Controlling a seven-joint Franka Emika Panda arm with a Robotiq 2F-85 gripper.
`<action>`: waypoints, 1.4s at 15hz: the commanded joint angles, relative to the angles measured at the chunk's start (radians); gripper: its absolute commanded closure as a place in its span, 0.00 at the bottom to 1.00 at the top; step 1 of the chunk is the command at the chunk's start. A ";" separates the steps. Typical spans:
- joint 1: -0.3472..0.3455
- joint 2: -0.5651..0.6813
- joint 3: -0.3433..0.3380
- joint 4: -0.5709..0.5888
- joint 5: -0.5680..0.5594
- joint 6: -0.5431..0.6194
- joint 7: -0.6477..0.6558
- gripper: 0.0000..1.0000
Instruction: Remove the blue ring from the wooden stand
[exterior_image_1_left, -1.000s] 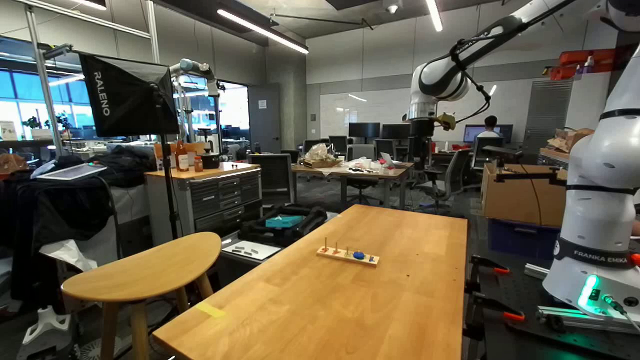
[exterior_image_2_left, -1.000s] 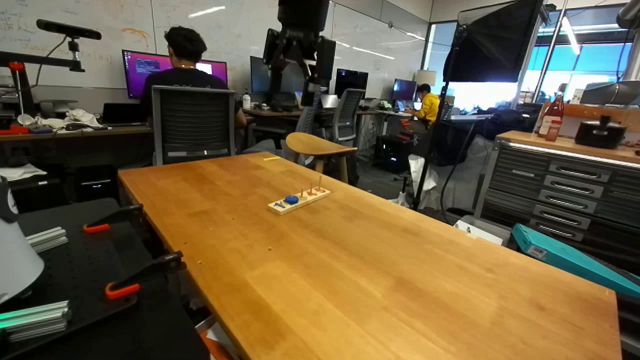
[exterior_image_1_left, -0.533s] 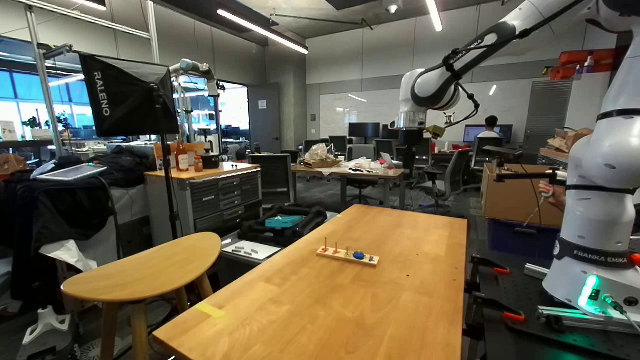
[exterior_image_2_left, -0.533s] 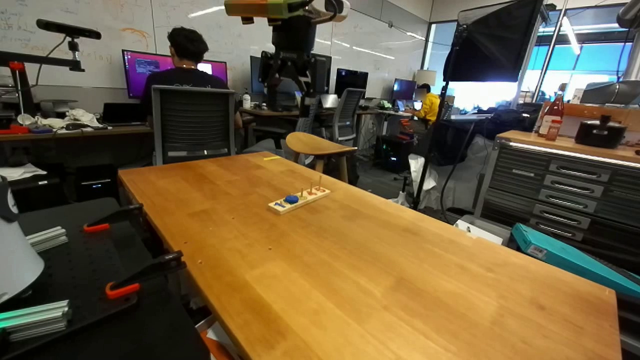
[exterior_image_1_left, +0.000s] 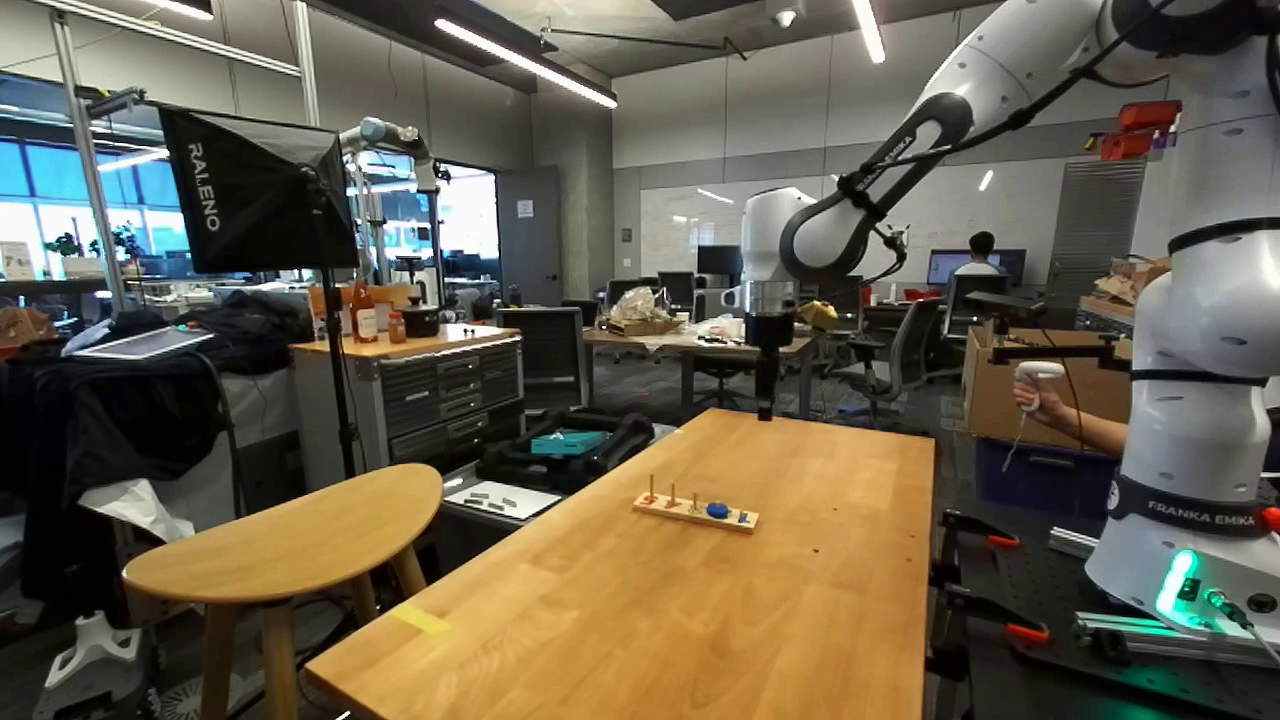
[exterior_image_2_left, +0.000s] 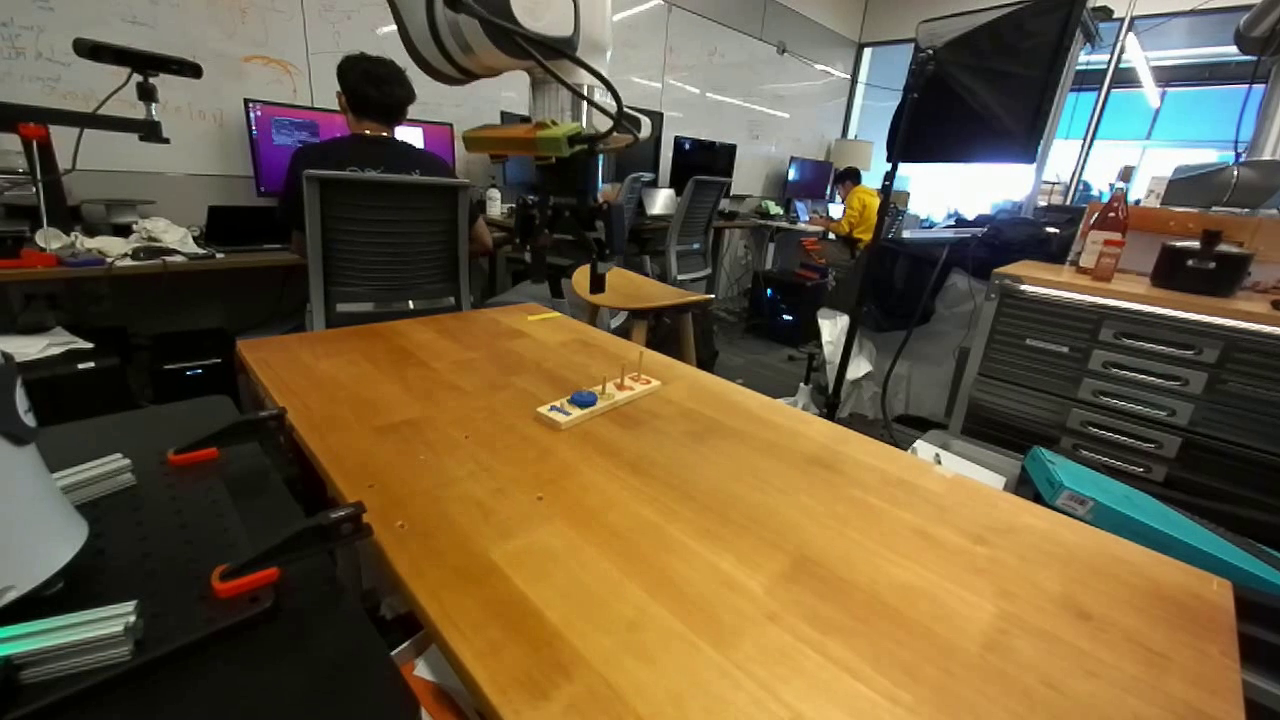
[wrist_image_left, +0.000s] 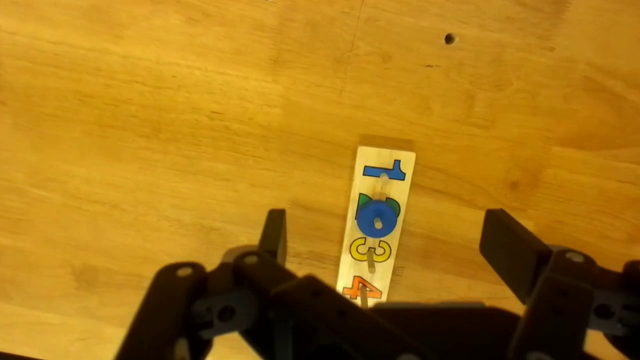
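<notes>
The wooden stand (wrist_image_left: 385, 154) is a narrow pale board with printed coloured numbers and several upright pegs. It lies on the table in both exterior views (exterior_image_1_left: 683, 515) (exterior_image_2_left: 612, 402). The blue ring (wrist_image_left: 367, 223) is a small disc round the peg at the green 2; it also shows in both exterior views (exterior_image_1_left: 717, 510) (exterior_image_2_left: 582, 399). My gripper (wrist_image_left: 384, 220) is open and empty, its fingers wide apart to either side of the stand in the wrist view. In both exterior views the gripper (exterior_image_1_left: 765, 412) (exterior_image_2_left: 568, 275) hangs well above the stand. The stand's far end is hidden behind the gripper in the wrist view.
The wooden table (exterior_image_1_left: 620, 620) has a yellow tape strip (exterior_image_1_left: 422, 619) on it. A wooden stool (exterior_image_1_left: 300, 540) stands beside the table. Black clamps with orange tips (exterior_image_2_left: 245, 580) sit at the table edge near the robot base. A hand holds a white controller (exterior_image_1_left: 1040, 371).
The arm and gripper have come down and moved left in an exterior view, toward the stand. The gripper stays open. A hand with a controller has come into view. Stand and ring have not moved.
</notes>
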 joint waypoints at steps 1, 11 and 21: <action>0.013 0.193 0.006 0.140 -0.099 0.053 0.130 0.00; 0.058 0.453 -0.003 0.252 -0.089 0.161 0.260 0.00; 0.062 0.520 0.002 0.266 -0.019 0.255 0.269 0.00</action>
